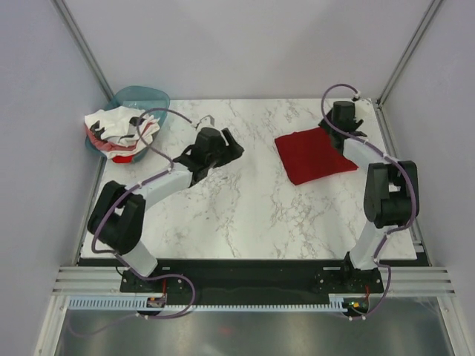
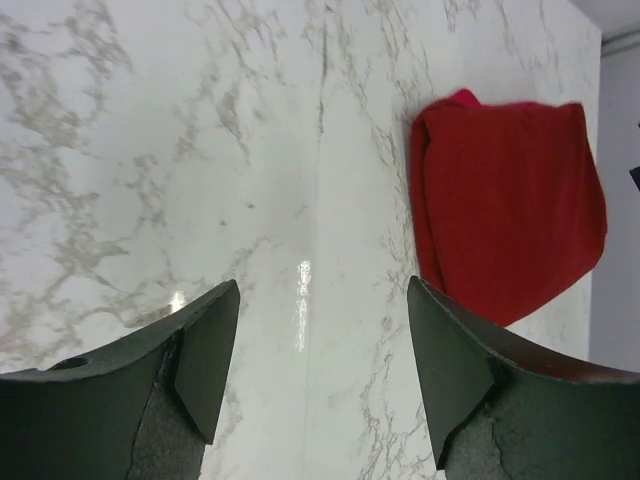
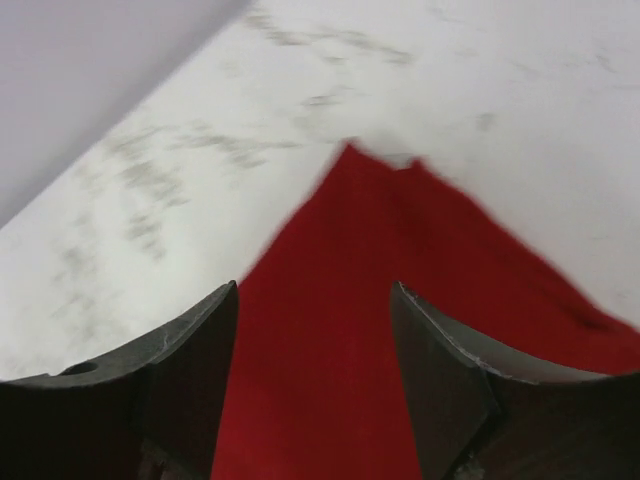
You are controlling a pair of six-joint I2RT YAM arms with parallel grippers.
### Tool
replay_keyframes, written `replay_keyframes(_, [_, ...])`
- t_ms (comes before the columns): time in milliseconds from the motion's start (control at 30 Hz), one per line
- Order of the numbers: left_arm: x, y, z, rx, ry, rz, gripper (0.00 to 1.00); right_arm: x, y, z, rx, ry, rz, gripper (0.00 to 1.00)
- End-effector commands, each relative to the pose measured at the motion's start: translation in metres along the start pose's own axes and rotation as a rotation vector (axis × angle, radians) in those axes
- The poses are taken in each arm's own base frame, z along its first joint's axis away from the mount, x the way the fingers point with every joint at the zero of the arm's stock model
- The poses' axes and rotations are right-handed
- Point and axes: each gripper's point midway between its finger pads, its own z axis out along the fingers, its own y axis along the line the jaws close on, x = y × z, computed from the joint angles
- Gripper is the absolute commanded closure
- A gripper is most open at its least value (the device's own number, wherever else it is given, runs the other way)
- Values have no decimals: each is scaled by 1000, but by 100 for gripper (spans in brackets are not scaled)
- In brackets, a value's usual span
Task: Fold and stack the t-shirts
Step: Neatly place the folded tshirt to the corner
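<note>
While a folded red t-shirt (image 1: 314, 154) lies on the marble table's (image 1: 245, 215) right side, white printed t-shirts (image 1: 115, 132) sit heaped in a teal basin (image 1: 152, 95) far left; left wrist view: left gripper (image 2: 320, 370) spread, empty, above bare marble; right wrist view: right gripper (image 3: 315, 370) spread, empty, over the red cloth.

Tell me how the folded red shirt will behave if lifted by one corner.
Probably floppy: the red shirt lies flat with soft, rumpled edges, so its layers would likely unfold and hang. Pushed across the marble table, it may bunch rather than slide.
</note>
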Motion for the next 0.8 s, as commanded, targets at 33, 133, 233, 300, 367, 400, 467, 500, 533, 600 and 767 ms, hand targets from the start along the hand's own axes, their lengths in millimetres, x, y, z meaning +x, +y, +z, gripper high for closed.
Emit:
replay_keyframes(33, [-46, 23, -15, 98, -67, -183, 25, -27, 81, -73, -187, -121, -149, 32])
replay_keyframes(133, [-51, 35, -15, 92, -60, -203, 25, 6, 97, -86, -255, -33, -177, 35])
replay_keyframes(233, [-53, 38, -17, 93, -60, -207, 24, 56, 106, -94, -324, 75, -282, 38])
replay_keyframes(300, [-54, 38, -18, 100, -59, -209, 22, 85, 115, -101, -370, 150, -370, 42])
replay_keyframes(367, [-53, 39, -20, 101, -59, -204, 21, 119, 120, -106, -387, 229, -424, 45])
replay_keyframes(400, [-54, 39, -23, 101, -63, -199, 21, 131, 126, -110, -415, 254, -438, 46])
replay_keyframes(467, [-51, 43, -24, 92, -63, -194, 21, 156, 142, -122, -467, 289, -503, 48])
replay_keyframes(500, [-49, 44, -25, 92, -62, -185, 21, 163, 145, -125, -465, 298, -528, 48])
replay_keyframes(533, [-46, 44, -25, 95, -50, -181, 20, 168, 150, -125, -471, 301, -543, 47])
replay_keyframes(600, [-43, 39, -24, 126, -26, -165, 20, 179, 155, -128, -484, 320, -569, 47])
replay_keyframes(767, [-31, 34, -18, 158, 33, -162, 19, 193, 140, -108, -386, 344, -621, 47])
